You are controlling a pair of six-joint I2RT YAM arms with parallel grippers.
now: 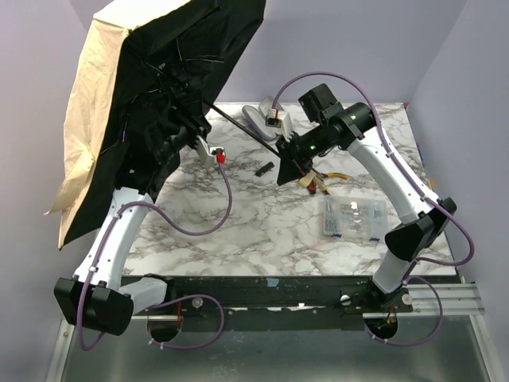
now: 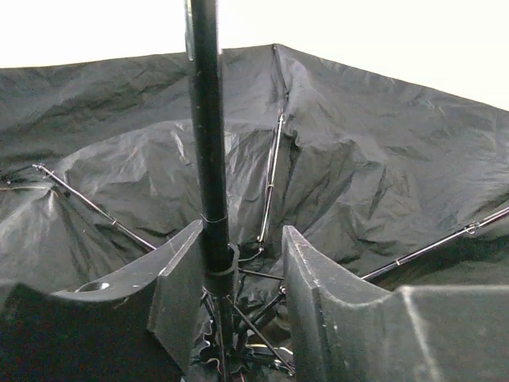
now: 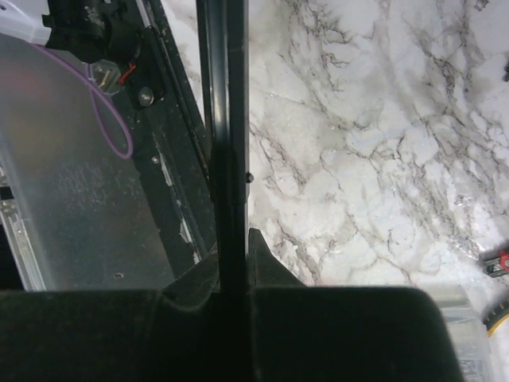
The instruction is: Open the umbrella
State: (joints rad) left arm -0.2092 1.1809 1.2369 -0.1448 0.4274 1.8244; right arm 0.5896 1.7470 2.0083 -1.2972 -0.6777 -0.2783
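Observation:
The umbrella (image 1: 151, 72) is spread wide at the far left, with its tan outside facing left and its black inside facing the arms. Its thin black shaft (image 1: 242, 126) runs down to the right across the table. My left gripper (image 1: 189, 134) sits deep inside the canopy and is open. In the left wrist view the shaft (image 2: 205, 119) and its runner rest against the left finger (image 2: 179, 274), with a clear gap to the right finger (image 2: 314, 282). My right gripper (image 1: 285, 153) is shut on the shaft (image 3: 223, 119) near its lower end.
A clear plastic box (image 1: 352, 219) lies at the right of the marble table (image 1: 262, 231), near the right arm. Small tools with yellow and red parts (image 1: 318, 181) sit just past the right gripper. A small black piece (image 1: 264, 169) lies mid-table.

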